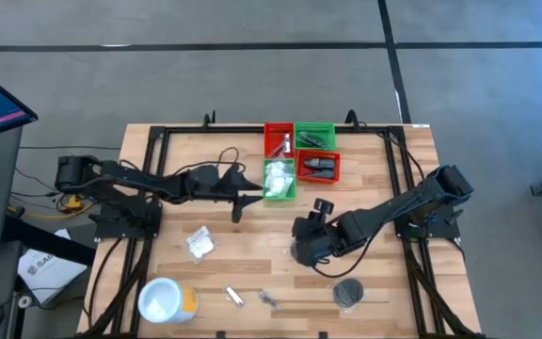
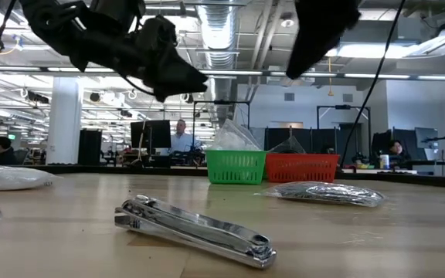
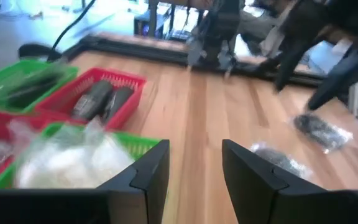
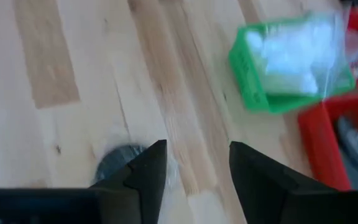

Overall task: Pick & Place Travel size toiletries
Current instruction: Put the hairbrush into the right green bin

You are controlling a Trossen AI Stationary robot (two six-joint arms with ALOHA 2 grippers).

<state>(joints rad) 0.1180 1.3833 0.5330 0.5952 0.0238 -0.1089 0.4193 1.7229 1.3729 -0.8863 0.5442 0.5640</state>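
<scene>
Four bins (image 1: 299, 155) being filled | front green bin (image 1: 279, 181): white packets (image 1: 278, 176) being held | left gripper (image 1: 236, 196) fingers apart, empty | right gripper (image 1: 301, 247) fingers apart above black disc (image 4: 118, 159)

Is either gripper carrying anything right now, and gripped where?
Nothing is held. The left gripper is open beside the green bin; the right gripper is open above a black disc.

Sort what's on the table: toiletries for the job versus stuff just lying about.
Job items:
white wrapped packet
black disc in clear wrap
packets in the green bin
dark bottles in the red bin

Lying about:
white tub with orange side
nail clipper
</scene>
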